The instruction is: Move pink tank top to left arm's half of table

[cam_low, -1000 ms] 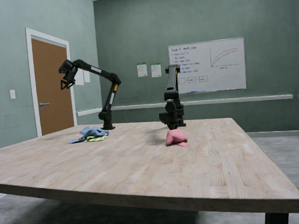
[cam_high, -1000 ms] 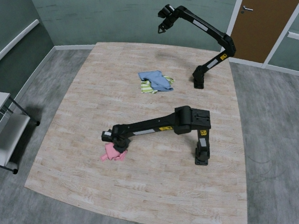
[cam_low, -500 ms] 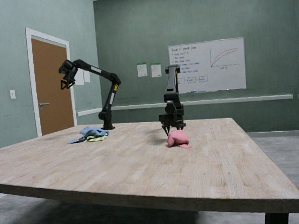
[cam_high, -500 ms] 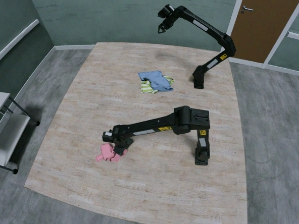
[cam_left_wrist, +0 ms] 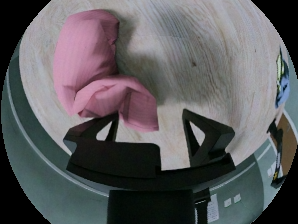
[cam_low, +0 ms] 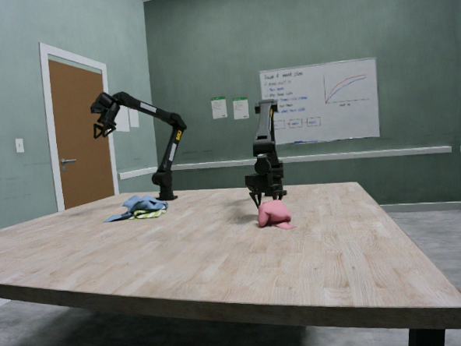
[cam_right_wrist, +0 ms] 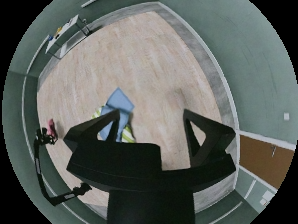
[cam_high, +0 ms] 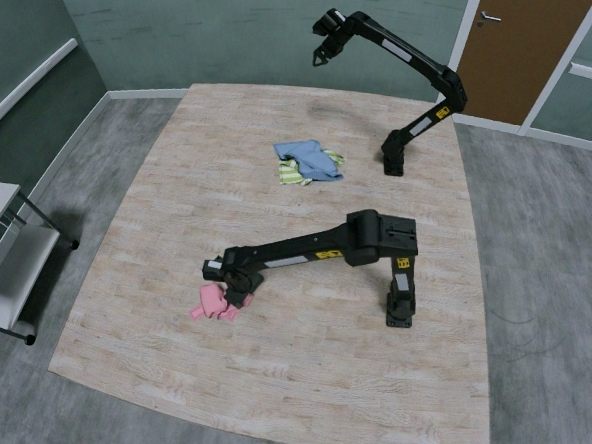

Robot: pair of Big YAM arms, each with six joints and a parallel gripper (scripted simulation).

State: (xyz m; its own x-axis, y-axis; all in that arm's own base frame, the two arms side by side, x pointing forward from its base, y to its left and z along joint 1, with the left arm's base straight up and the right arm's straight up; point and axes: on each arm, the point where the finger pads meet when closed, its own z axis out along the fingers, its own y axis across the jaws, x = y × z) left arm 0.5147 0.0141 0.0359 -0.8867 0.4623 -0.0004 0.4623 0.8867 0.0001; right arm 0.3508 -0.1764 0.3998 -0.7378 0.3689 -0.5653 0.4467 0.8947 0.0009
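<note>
Green walls and a brown door (cam_high: 531,56) (cam_low: 82,132) (cam_right_wrist: 265,157) stand around a pale wooden table (cam_high: 300,360) (cam_low: 218,265) (cam_left_wrist: 225,65) (cam_right_wrist: 145,60). The pink tank top (cam_high: 213,300) (cam_low: 274,213) (cam_left_wrist: 92,55) (cam_right_wrist: 51,128) lies bunched on the left arm's half, well apart from the blue garment (cam_high: 312,159) (cam_low: 142,203) (cam_right_wrist: 119,104) and the green striped one (cam_high: 291,174) (cam_low: 149,213) (cam_right_wrist: 128,135), which overlap on the other half, presumably left there because only the pink piece had to travel. The left gripper (cam_high: 241,300) (cam_low: 269,200) (cam_left_wrist: 150,112) has its fingers spread and holds nothing, most likely having let the top go; it is so low over the cloth that lifting straight up seems the safer exit, lest a fingertip snag a fold. The right gripper (cam_high: 320,57) (cam_low: 102,132) (cam_right_wrist: 151,112), fingers also apart and without cloth, hangs high beyond the pile, probably parked out of the way. Only moving clear appears to remain.

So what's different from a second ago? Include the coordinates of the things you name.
The left gripper (cam_high: 239,300) (cam_low: 269,203) (cam_left_wrist: 150,112) (cam_right_wrist: 55,137) has opened, letting go of the pink tank top (cam_high: 212,299) (cam_low: 276,213) (cam_left_wrist: 90,55) (cam_right_wrist: 51,123), which shifted slightly away from that arm's base. The right gripper (cam_high: 317,64) (cam_low: 100,136) (cam_right_wrist: 151,112), blue cloth (cam_high: 312,160) (cam_low: 140,204) (cam_left_wrist: 284,91) (cam_right_wrist: 119,100) and green-striped cloth (cam_high: 291,175) (cam_low: 149,213) (cam_left_wrist: 279,62) (cam_right_wrist: 127,135) stayed put.
</note>
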